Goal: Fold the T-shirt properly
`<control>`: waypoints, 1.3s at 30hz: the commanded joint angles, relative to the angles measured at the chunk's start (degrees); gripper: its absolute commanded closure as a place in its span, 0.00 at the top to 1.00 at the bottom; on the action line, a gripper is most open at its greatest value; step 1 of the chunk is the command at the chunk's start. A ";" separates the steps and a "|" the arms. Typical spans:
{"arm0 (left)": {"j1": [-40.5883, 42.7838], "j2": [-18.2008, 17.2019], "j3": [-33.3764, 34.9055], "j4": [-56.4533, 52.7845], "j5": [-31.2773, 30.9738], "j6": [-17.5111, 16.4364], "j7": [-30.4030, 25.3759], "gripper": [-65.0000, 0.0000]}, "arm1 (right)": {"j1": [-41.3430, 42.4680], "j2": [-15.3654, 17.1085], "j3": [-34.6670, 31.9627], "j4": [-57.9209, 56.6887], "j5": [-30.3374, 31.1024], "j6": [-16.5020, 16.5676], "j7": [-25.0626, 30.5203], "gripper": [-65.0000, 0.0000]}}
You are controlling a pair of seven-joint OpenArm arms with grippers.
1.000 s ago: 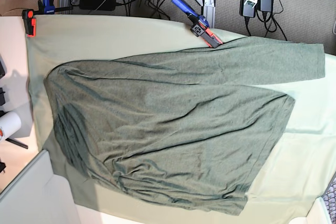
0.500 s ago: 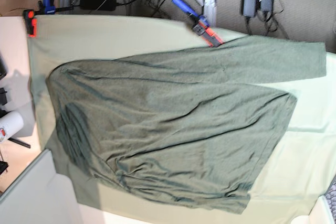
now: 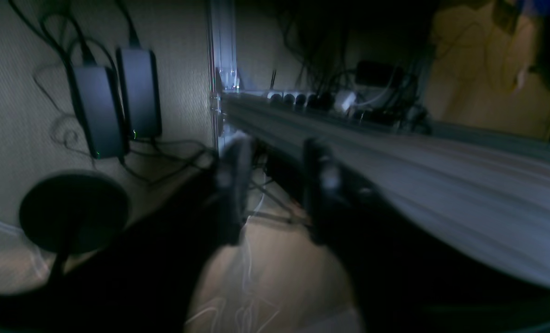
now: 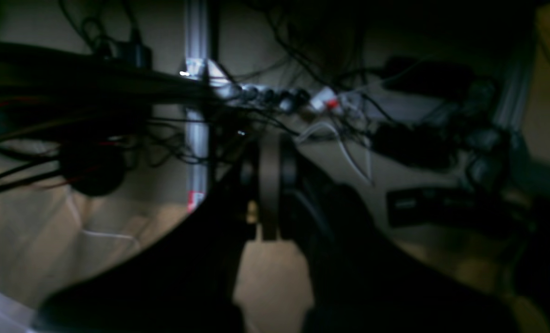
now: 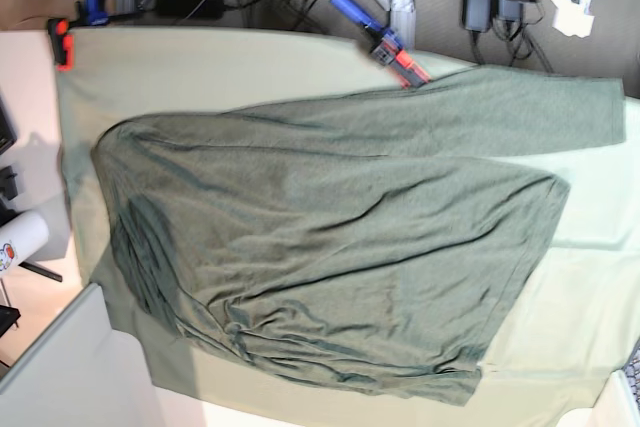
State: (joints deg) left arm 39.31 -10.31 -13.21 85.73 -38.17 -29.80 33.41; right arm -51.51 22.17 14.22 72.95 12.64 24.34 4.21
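Gaping apart, left jaws (image 3: pixel 275 185) grip nothing; right jaws (image 4: pixel 270 185) pressed together, empty, T-shirt (image 5: pixel 330 247) untouched

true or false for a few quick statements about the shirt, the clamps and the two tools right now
1. The T-shirt lies spread on the pale green table cloth. True.
2. The left tool is holding the T-shirt. False: it is open, holding nothing, pointing off the table toward power bricks and cables.
3. The right tool is shut. True: its fingers meet with nothing between them.
4. The blue and orange clamp sits at the cloth's near edge. False: it is at the far edge.
5. The T-shirt is neatly folded. False: it lies unfolded and wrinkled.
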 commanded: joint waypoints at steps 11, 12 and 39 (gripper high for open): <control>2.75 -5.18 -16.57 11.85 -14.56 -2.67 5.07 0.47 | -4.68 1.90 0.39 15.45 0.50 0.35 -3.65 0.00; 2.75 -6.05 -17.20 12.81 -14.95 -2.69 5.05 0.47 | -4.70 1.90 0.39 15.82 0.48 0.35 -3.65 0.00; -14.23 -16.35 -15.52 0.79 -12.37 -3.10 4.76 0.47 | -4.11 1.90 0.50 19.69 1.95 0.37 -4.28 0.29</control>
State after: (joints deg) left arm 25.06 -25.71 -28.42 85.82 -49.93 -32.03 38.17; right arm -54.76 23.49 14.24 91.92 14.13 24.56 -1.10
